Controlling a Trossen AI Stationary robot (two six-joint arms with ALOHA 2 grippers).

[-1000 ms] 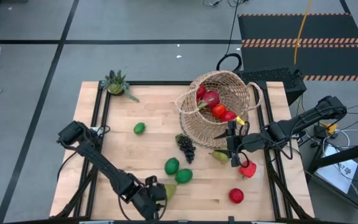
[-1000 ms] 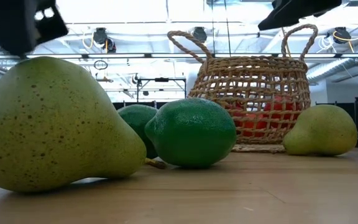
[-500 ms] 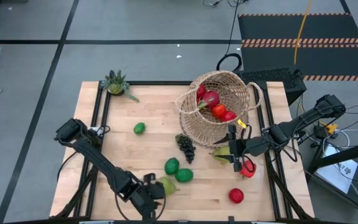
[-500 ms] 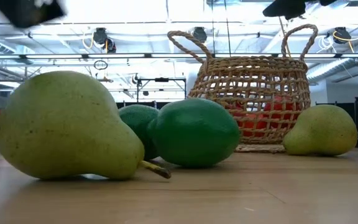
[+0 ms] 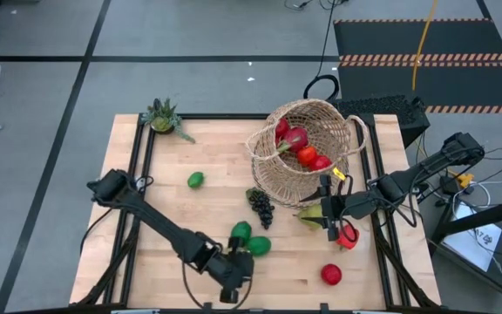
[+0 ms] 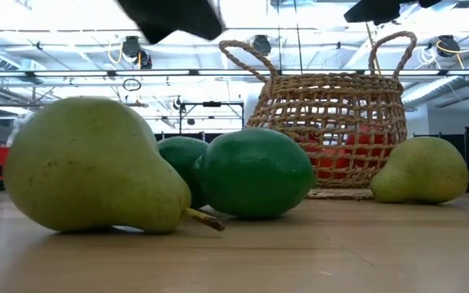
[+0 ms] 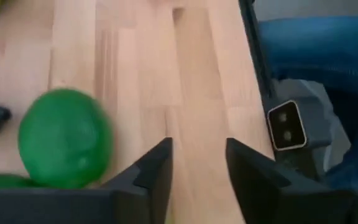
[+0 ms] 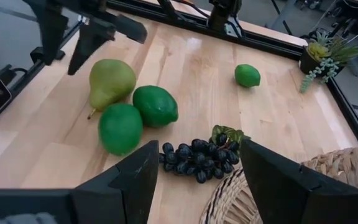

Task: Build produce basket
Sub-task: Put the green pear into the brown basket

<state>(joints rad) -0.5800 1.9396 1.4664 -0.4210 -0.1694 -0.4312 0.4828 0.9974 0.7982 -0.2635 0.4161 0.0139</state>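
The wicker basket (image 5: 308,166) stands on its base at the table's far right and holds red fruits (image 5: 312,157) and a pink dragon fruit (image 5: 295,137). On the table lie two limes (image 5: 249,240), grapes (image 5: 261,206), a small lime (image 5: 196,180), a red apple (image 5: 331,274) and a red piece (image 5: 347,235). My left gripper (image 5: 234,279) is open above the near pear (image 8: 112,79), beside the limes (image 7: 64,137). My right gripper (image 5: 329,214) hangs open over the second pear (image 6: 422,169), which lies beside the basket (image 6: 332,122).
A small spiky potted plant (image 5: 164,116) stands at the far left corner. The low camera's housing (image 7: 286,127) sits at the near edge, with a person's blue trousers (image 7: 316,56) beyond it. Bare wood (image 5: 172,218) lies left of the limes.
My left gripper has moved toward the table's right, along the near edge, and now stands over the pear and limes. The near pear has shifted a little away from the near edge and turned, so that its stem shows; it lies still on the table.
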